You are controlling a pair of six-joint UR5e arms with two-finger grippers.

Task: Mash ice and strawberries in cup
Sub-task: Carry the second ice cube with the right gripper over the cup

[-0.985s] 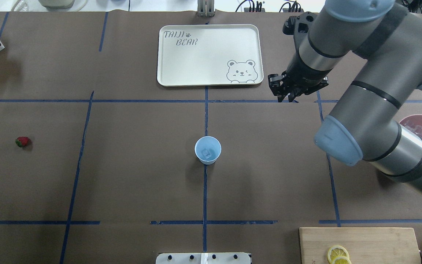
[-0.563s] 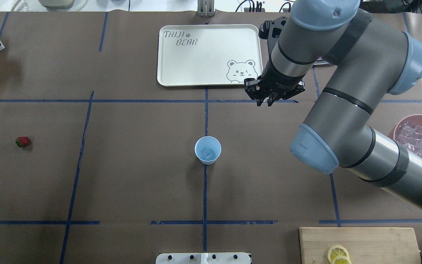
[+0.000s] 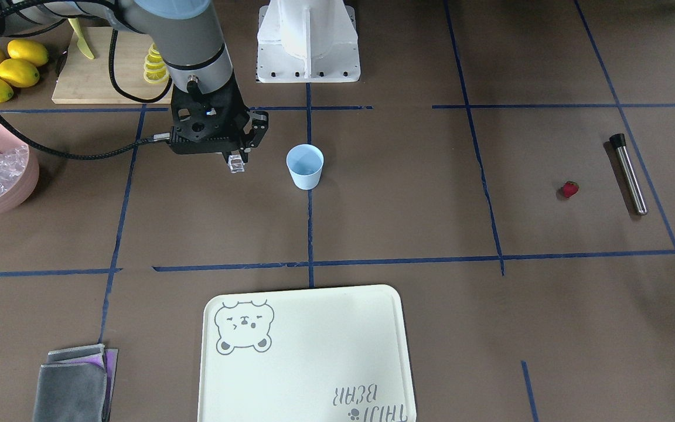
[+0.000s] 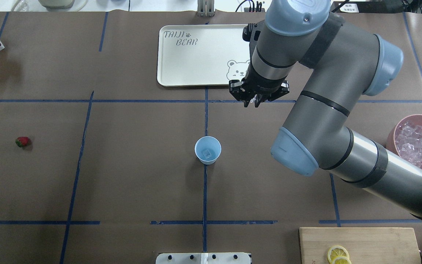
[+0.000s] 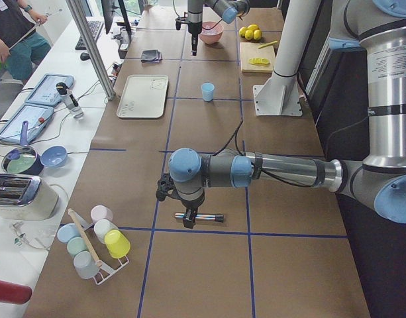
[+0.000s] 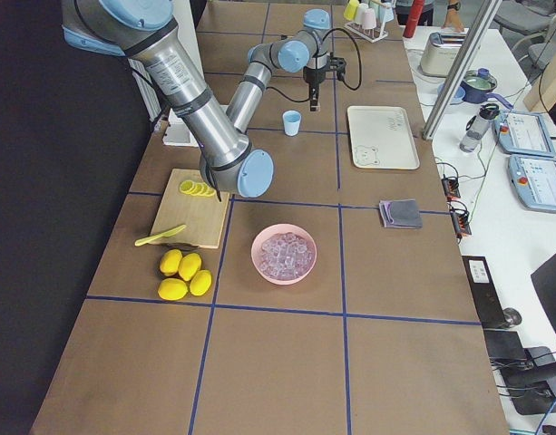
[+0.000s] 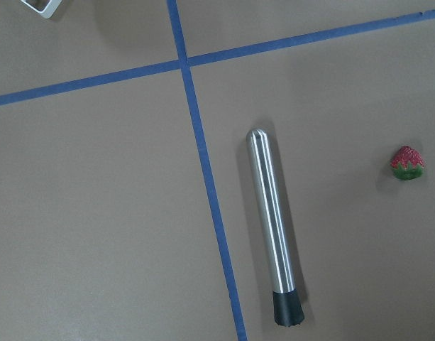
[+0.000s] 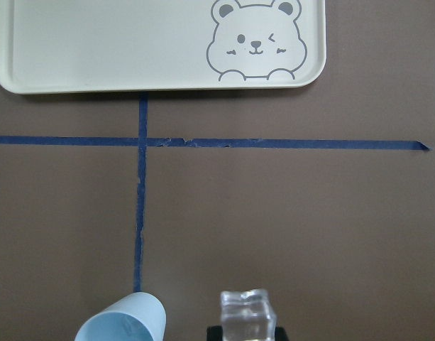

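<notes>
Brown paper-covered surface (image 3: 408,193) with a blue tape grid. Right pincer (image 3: 235,159) is clenched on one clear ice cube (image 3: 236,165). It looks raised off the surface, just beside the cup (image 3: 305,167) but not over its mouth. Cup stands upright at centre with a loose cube (image 4: 207,153) already inside. Pink bowl (image 3: 6,202) of spare ice is well off on the robot's right. Strawberry (image 3: 570,189) lies far on the other side, near a metal rod (image 3: 629,174). Left pincer (image 5: 187,218) hovers above the rod; cannot tell its state. Risks: releasing early drops the cube on the surface, the slick cube slips from the grip, or a low approach clips the rim and tips the light cup.
</notes>
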